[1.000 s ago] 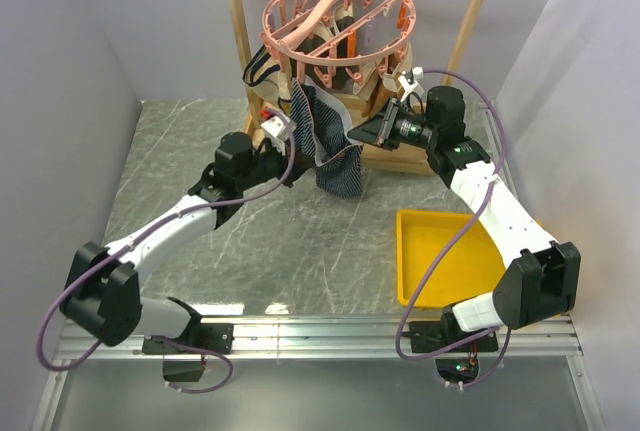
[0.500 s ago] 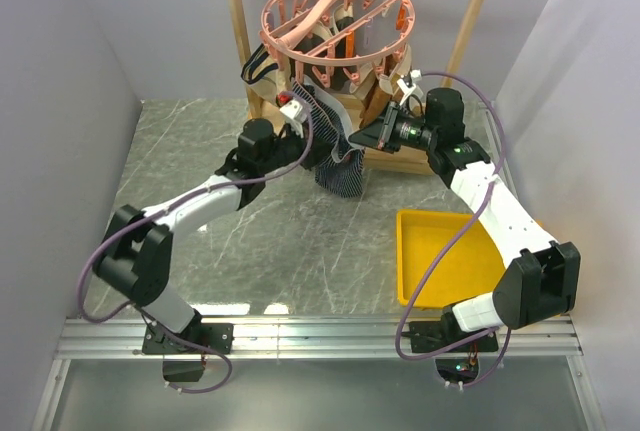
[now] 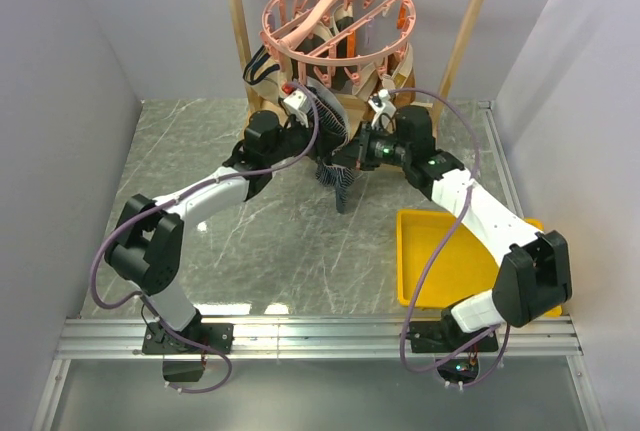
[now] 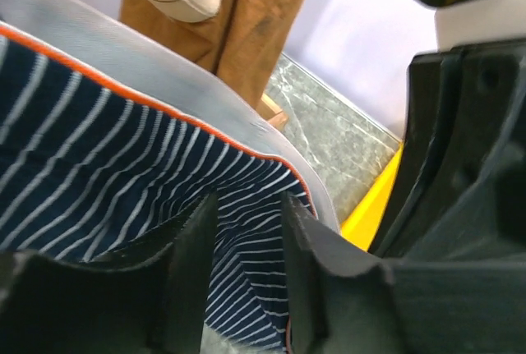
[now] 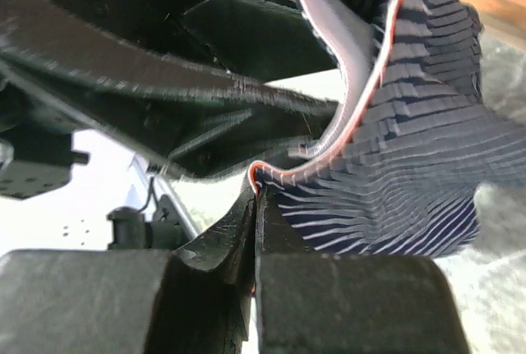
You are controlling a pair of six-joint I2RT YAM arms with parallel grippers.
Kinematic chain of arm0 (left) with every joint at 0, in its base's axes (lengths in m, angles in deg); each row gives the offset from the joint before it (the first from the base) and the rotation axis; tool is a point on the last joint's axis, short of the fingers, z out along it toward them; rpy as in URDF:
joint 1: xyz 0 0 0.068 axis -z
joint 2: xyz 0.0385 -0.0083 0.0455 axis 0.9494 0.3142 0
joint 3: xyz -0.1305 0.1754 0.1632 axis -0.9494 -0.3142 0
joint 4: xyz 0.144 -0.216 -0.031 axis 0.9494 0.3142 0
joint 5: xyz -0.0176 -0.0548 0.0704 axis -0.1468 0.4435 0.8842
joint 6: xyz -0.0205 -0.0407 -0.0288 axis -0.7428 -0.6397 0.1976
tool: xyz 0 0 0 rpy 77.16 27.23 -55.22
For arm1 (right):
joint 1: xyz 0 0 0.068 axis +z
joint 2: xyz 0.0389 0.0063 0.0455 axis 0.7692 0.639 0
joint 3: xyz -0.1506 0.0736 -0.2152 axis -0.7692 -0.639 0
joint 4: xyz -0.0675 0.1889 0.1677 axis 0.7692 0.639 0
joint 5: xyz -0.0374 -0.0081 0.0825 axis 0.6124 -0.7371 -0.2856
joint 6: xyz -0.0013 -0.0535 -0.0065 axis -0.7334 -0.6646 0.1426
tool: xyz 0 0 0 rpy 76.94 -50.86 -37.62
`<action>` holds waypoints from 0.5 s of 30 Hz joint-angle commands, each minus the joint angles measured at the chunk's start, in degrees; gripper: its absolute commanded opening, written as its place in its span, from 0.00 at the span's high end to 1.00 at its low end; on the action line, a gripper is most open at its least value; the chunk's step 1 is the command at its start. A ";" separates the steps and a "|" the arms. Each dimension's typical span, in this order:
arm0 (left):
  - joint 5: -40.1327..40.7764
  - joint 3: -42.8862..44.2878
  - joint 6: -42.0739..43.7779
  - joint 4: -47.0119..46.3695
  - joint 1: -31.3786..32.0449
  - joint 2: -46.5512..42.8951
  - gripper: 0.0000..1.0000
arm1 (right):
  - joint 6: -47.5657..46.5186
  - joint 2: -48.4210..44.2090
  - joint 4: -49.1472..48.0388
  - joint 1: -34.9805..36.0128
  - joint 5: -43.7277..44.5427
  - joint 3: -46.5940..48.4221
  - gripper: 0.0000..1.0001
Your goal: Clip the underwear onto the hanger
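Just ahead at twelve o'clock, my right pincer [image 5: 255, 206] is clamped on the edge of the underwear [image 3: 340, 176]. My left pincer [image 4: 246, 239] has just half-opened, the cloth loose in its gap: a handover, I judge. Beyond, under the hanger [image 3: 335, 16], which peg the cloth meets is hidden.
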 commanded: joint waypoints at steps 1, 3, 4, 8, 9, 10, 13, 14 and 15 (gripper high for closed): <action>0.95 2.67 1.70 2.06 -0.78 -1.24 0.56 | -1.60 2.00 -5.97 2.28 7.94 0.71 1.00; 1.31 2.93 2.23 4.18 -1.31 -2.47 0.53 | -1.78 3.22 -8.50 2.46 10.60 0.45 1.00; 1.05 2.59 1.89 5.15 -2.36 -3.17 0.52 | -1.78 3.84 -9.13 2.37 12.44 0.28 1.00; -1.93 -0.57 -0.14 8.05 -5.26 -8.69 0.51 | -2.39 6.74 -11.41 2.37 15.27 -0.34 1.00; -2.81 -1.45 -0.31 8.15 -5.79 -9.84 0.51 | -2.40 7.88 -12.47 2.55 15.36 -0.52 1.00; -3.69 -2.42 -0.75 8.06 -6.58 -11.07 0.50 | -2.40 8.41 -13.17 2.64 15.27 -0.69 0.99; -7.29 -7.07 -0.06 8.23 -7.20 -15.82 0.45 | -2.66 10.61 -15.46 2.90 15.53 -1.04 0.97; -7.82 -7.78 0.04 8.76 -7.29 -17.74 0.43 | -2.57 11.57 -15.99 2.90 15.45 -0.87 0.97; -8.35 -8.40 0.12 9.72 -7.38 -18.72 0.40 | -2.66 11.84 -16.08 2.90 15.27 -0.69 0.96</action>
